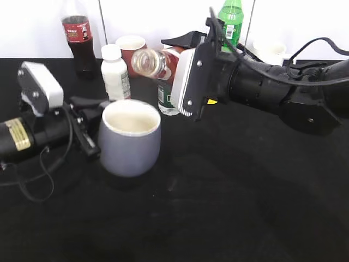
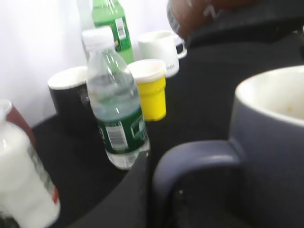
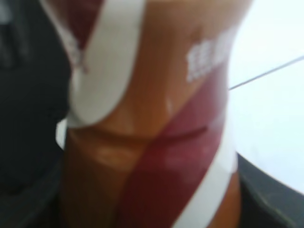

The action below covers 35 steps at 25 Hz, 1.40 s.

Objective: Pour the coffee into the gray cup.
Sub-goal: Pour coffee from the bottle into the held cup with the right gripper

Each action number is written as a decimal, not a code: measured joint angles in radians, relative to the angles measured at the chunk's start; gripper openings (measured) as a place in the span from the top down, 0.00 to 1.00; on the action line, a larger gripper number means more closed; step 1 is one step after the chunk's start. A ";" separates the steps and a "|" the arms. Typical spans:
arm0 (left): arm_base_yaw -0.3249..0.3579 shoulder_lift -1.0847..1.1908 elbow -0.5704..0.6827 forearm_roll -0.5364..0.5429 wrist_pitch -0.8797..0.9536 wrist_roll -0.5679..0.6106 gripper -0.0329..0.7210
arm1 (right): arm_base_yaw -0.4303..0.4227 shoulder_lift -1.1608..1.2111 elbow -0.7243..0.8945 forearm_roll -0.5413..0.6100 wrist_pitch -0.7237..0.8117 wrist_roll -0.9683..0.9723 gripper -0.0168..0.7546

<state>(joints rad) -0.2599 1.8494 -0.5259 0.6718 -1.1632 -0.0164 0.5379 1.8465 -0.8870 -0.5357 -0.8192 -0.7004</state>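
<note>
The gray cup (image 1: pixel 130 144) is held upright in the air above the left-centre of the black table, and its cream inside looks empty. My left gripper (image 1: pixel 90 131) is shut on its loop handle (image 2: pixel 199 159), with one dark finger (image 2: pixel 135 194) beside the handle. My right gripper (image 1: pixel 177 60) is shut on the coffee bottle (image 1: pixel 155 63) and holds it tipped nearly level. The bottle's open neck points left, above and just behind the cup's rim. The swirl label fills the right wrist view (image 3: pixel 152 118). No liquid stream shows.
Behind the cup stand a cola bottle (image 1: pixel 78 35), a white pill bottle (image 1: pixel 115 71), a dark red cup (image 1: pixel 130 48), a green-labelled water bottle (image 1: pixel 166 98), a green bottle (image 1: pixel 231 22) and a white mug (image 1: pixel 270 52). A yellow cup (image 2: pixel 151 90) and a black cup (image 2: pixel 71 97) show in the left wrist view.
</note>
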 joint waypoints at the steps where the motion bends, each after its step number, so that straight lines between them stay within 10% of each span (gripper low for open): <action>1: 0.000 0.000 -0.010 0.000 0.000 -0.014 0.90 | 0.000 0.000 0.000 0.007 0.000 -0.028 0.32; 35: 0.000 0.000 -0.020 0.094 0.000 -0.024 0.89 | 0.000 0.000 0.000 0.029 -0.045 -0.469 0.32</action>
<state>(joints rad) -0.2599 1.8494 -0.5455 0.7659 -1.1632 -0.0407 0.5379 1.8465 -0.8870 -0.5065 -0.8640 -1.1696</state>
